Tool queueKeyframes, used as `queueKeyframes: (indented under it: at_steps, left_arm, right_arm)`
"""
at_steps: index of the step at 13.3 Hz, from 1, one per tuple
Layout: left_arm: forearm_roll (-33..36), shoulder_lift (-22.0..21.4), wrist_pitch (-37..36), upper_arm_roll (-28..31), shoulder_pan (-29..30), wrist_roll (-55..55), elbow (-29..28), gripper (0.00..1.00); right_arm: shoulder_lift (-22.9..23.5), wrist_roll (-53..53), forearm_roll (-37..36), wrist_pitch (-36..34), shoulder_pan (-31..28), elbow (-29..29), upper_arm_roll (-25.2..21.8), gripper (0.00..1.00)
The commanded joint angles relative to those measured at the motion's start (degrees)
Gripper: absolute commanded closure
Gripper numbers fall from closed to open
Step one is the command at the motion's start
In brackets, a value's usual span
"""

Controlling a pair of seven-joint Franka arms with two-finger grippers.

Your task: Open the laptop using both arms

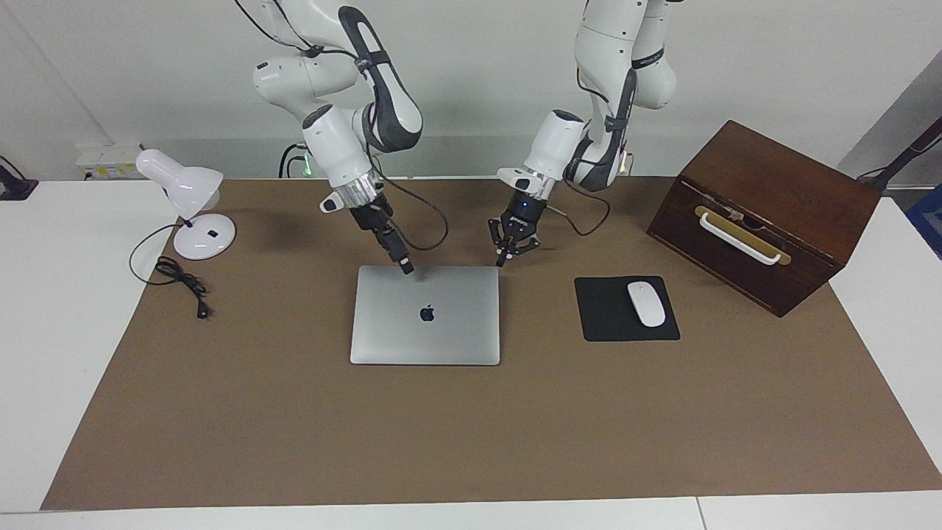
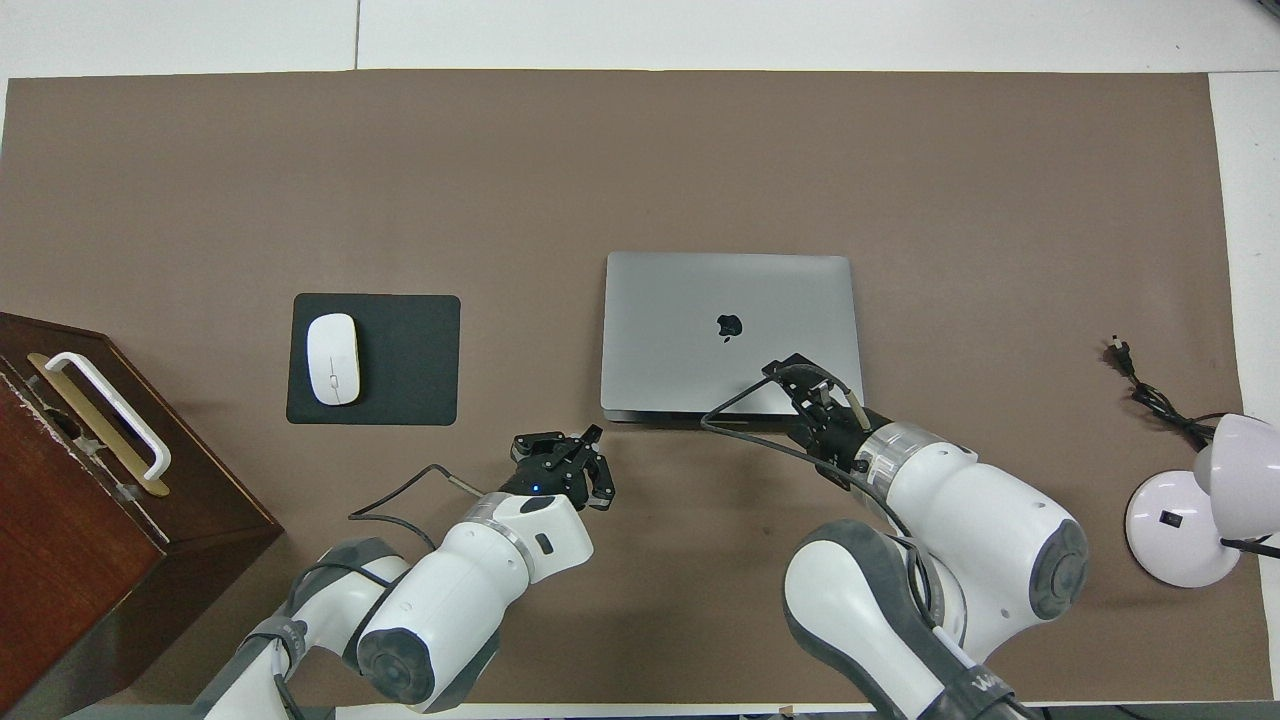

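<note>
The laptop (image 1: 425,315) lies shut and flat in the middle of the desk (image 1: 471,442), with its apple mark up. The edge nearest the robots is where both arms are working, so that may be the side that lifts. That is a guess.

The right pincer (image 1: 405,268) is at the laptop's near edge, close to the corner toward the right arm's end of the desk. I cannot tell if its tip rests on the lid or is above it. I also cannot tell if its fingers are apart or together. The right arm bends down from high up, and its wrist slants toward the laptop. It may be there to press or hold the laptop so it does not slide.

The left pincer (image 1: 502,259) is just beside the other near corner of the laptop, a bit above the desk. Its tips are pressed together and it holds nothing. The side links stick out, so it looks wider than it is. The left arm leans in from its base and points its wrist down at that corner. With tips together it makes a thin point. That could slip under the lid edge to lift it.

The lid is not up yet.
</note>
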Motion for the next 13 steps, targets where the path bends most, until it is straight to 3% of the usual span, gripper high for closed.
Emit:
queueKeyframes:
  at_steps: [1,6,13]
  left_arm:
    - [-0.5,3.6,1.2,1.0,-1.5,-0.3,3.2,1.0]
    - [-0.1,5.9,1.2,1.2,-1.4,0.3,5.4,1.0]
    - [0.1,8.6,1.2,1.3,-1.2,1.7,7.6,1.0]
  right_arm:
    - [1.0,-3.5,1.8,0.6,-1.0,0.8,0.5,0.0]
    - [2.0,-5.1,1.7,0.6,-2.2,1.8,0.5,0.0]
    - [4.8,-5.1,1.7,0.5,-2.9,7.6,0.5,0.0]
